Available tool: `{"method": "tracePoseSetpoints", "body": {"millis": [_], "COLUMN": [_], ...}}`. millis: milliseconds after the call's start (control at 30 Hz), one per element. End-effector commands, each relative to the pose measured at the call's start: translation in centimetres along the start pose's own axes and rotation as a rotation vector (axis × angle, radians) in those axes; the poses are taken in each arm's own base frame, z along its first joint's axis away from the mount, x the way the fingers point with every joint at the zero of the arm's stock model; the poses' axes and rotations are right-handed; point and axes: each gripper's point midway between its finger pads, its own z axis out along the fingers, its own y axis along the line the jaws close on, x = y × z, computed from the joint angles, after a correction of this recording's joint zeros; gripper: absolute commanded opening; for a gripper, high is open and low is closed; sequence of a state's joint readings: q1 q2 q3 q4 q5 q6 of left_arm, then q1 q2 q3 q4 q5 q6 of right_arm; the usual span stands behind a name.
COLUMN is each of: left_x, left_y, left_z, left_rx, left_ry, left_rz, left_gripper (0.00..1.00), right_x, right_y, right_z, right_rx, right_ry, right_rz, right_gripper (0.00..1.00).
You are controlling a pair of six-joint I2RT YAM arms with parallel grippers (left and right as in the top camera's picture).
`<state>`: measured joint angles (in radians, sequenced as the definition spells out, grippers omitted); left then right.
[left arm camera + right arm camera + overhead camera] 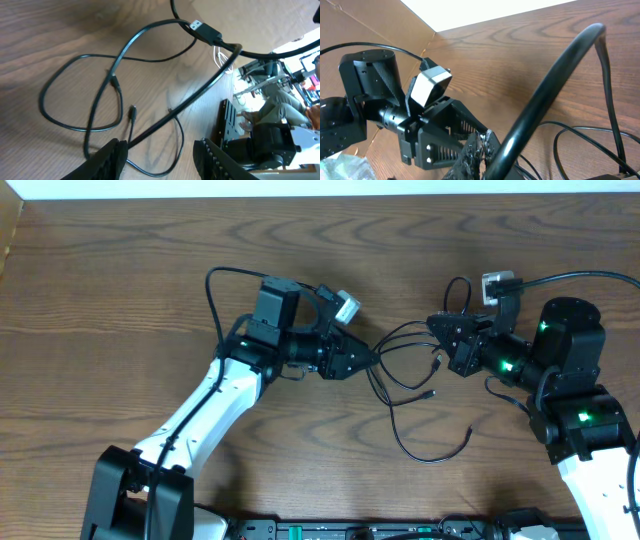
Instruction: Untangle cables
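Several thin black cables [428, 394] lie tangled on the wooden table between my two grippers. My left gripper [368, 361] points right at the tangle's left edge. In the left wrist view its fingers [160, 161] are open, and one cable strand runs between them close to the left finger. Loops [116, 85] and a USB plug [202, 30] lie beyond. My right gripper [440, 340] is at the tangle's right side. In the right wrist view its jaws [482, 145] are shut on a black cable [555, 85] that arches up over them.
The wooden table [120, 270] extends left and back to its far edge. A black rail [400, 530] runs along the front edge. The left arm's gripper and its white wrist camera [427, 85] sit just ahead of the right jaws. Equipment [270, 140] stands beyond the table's edge.
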<state>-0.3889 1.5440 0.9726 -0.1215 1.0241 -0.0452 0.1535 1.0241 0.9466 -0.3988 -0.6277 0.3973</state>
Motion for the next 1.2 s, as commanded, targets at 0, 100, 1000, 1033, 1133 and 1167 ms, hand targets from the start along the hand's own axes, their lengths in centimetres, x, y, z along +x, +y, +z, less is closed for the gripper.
{"method": "tracePoseSetpoints", "body": {"millis": [0, 100, 1000, 1033, 1133, 1167], "left_x": [0.2, 0.0, 0.2, 0.3, 0.6, 0.7], "left_y": [-1.8, -2.5, -0.9, -1.0, -1.1, -1.1], "left_z": [0.8, 1.4, 3.1, 3.3, 3.6, 3.7], "left_rx": [0.066, 0.083, -0.039, -0.036, -0.03, -0.029], "left_ry": [0.012, 0.009, 0.016, 0.021, 0.031, 0.035], "left_rz": [0.065, 0.104, 0.15, 0.15, 0.161, 0.168], "left_gripper": [0.48, 0.48, 0.48, 0.48, 0.46, 0.37], "right_x": [-0.2, 0.1, -0.3, -0.3, -0.3, -0.3], "right_y": [-0.1, 0.7, 3.7, 3.7, 3.7, 3.8], "right_z": [-0.1, -0.1, -0.5, -0.5, -0.5, -0.5], "right_rx": [0.005, -0.044, -0.201, -0.202, -0.205, -0.207], "right_ry": [-0.007, 0.012, 0.02, 0.02, 0.022, 0.023], "right_rz": [-0.017, -0.011, 0.017, 0.018, 0.02, 0.02], "right_gripper": [0.01, 0.01, 0.01, 0.01, 0.01, 0.01]}}
